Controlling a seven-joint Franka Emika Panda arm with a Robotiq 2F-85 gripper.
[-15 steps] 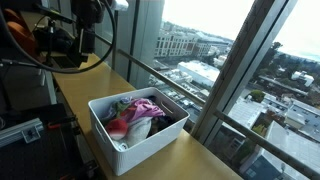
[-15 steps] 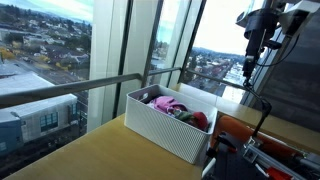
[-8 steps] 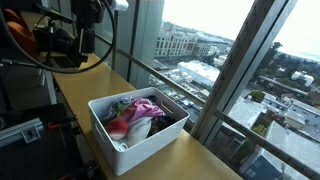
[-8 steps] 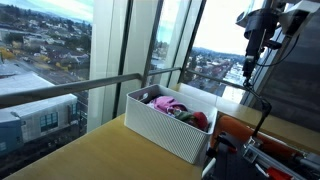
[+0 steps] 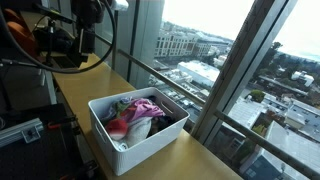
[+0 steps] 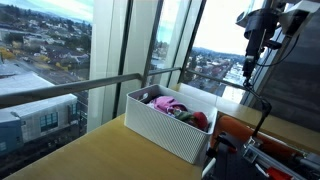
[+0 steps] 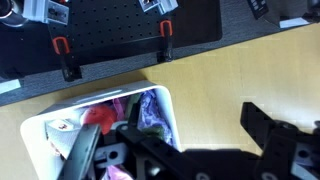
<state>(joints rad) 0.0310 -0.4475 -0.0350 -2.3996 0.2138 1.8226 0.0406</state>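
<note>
Fingers [image 7: 268,135] of the gripper [image 7: 170,128] stood spread to their widest in the wrist view, with nothing held between them. Below lay a white bin [image 7: 95,100] on a wooden table [image 7: 250,60], only partly in frame, holding a heap of clothes [image 7: 152,112] in purple, red and pale cloth. In an exterior view, the gripper [image 6: 248,62] hung high and well apart from the bin [image 6: 165,130], which sat near the window [image 6: 50,50]; pink and red cloth showed just above its rim. In an exterior view, the bin [image 5: 140,150] appeared nearly full, pink cloth [image 5: 147,108] uppermost, nothing touching it. Judgement: a clean pick would call for centring the open jaws over the heap, keeping clear of the rim, descending straight, and closing on a raised fold rather than on the wall.
</note>
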